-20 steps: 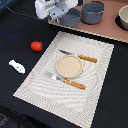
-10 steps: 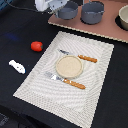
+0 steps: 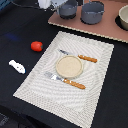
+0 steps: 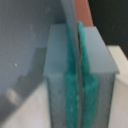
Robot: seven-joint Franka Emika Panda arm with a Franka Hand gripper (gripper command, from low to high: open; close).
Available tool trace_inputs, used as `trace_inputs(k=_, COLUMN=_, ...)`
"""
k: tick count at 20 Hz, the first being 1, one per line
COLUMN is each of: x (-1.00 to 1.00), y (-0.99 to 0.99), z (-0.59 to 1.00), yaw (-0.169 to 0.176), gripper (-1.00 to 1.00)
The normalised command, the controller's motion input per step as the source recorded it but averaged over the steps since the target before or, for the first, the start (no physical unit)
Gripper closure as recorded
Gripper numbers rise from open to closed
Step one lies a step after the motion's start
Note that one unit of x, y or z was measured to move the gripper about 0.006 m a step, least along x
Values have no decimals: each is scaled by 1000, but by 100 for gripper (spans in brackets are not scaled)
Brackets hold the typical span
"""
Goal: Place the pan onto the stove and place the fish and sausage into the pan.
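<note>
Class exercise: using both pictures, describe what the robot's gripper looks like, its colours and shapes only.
In the wrist view the gripper has two blocky, flat-sided grey fingers, each lined inside with a rough teal-green pad. The exterior view shows only a blurred white and grey body; no markings are discernible.

One pan (image 3: 67,8), one pot (image 3: 92,12), one sausage (image 3: 36,46), one fish (image 3: 16,66), two orange-handled utensils (image 3: 75,83).
</note>
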Motion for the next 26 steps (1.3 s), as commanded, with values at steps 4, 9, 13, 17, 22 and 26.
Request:
trace_inputs(k=4, x=136, y=469, z=-84, yaw=0, gripper=100)
trace_inputs(k=9, x=165, y=451, z=-139, yaw=0, gripper=100)
trace_inputs(k=13, x=204, y=488, z=-128, yaw=0, gripper=100)
trace_inputs(k=17, x=145, y=437, z=-146, yaw=0, gripper=100)
trace_inputs(k=22, x=1, y=226, z=-89, yaw=0, gripper=100)
trace_inputs(k=26, x=-71, y=1, z=0, yaw=-7, gripper=100)
